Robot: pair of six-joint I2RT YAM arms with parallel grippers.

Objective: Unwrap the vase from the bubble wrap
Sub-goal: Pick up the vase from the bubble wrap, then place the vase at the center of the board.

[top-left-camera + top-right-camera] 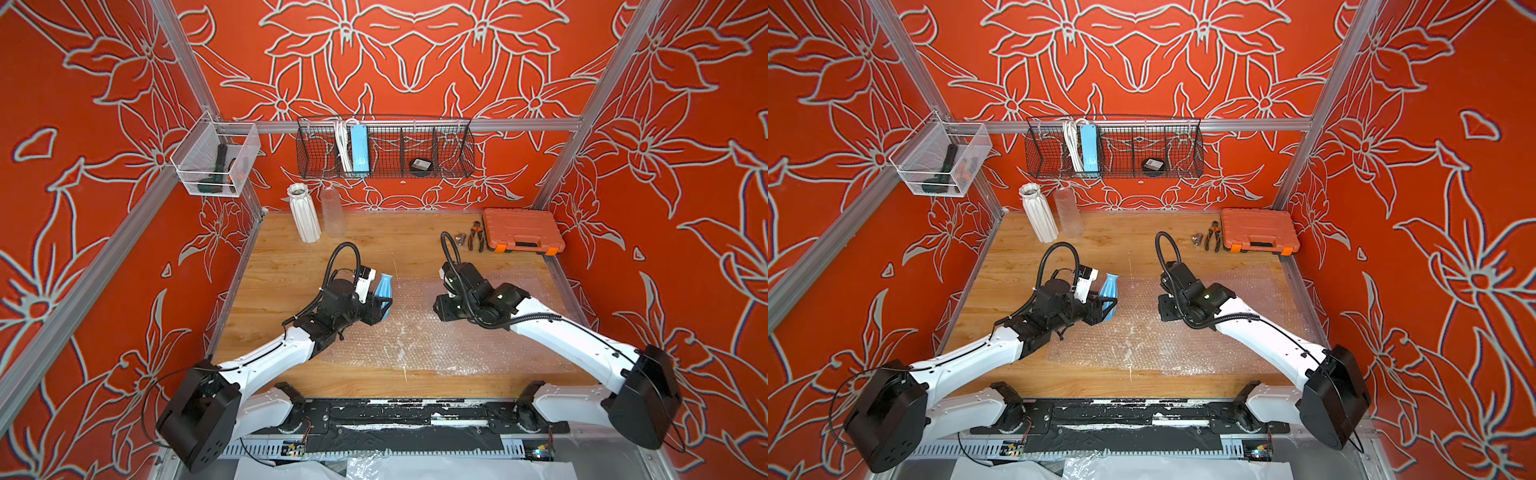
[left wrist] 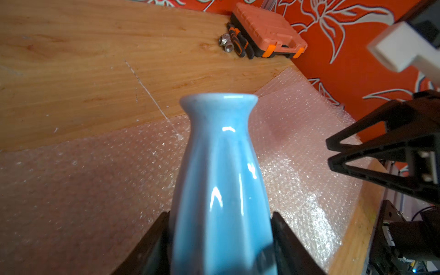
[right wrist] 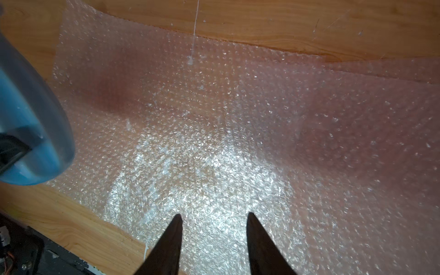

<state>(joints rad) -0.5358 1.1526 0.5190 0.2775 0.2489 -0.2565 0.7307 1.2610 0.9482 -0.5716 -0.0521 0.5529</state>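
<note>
Left wrist view: the left gripper's (image 2: 220,214) fingers (image 2: 288,240) clamp the blue vase (image 2: 221,166) between them. Right wrist view: the right gripper's (image 3: 214,215) fingers stand apart, empty, with the bubble wrap (image 3: 214,119) flat beneath their tips. In both top views the vase is bare.

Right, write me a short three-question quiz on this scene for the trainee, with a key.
1. True or false: the bubble wrap is wound round the blue vase.
2. What does the left hand grip? A nothing; B the blue vase; C the bubble wrap.
3. Fill the gap: the right hand hangs over the bubble wrap, empty, with its jaws ___.

Key: 1 false, the wrap lies spread flat on the table; 2 B; 3 open.
</note>
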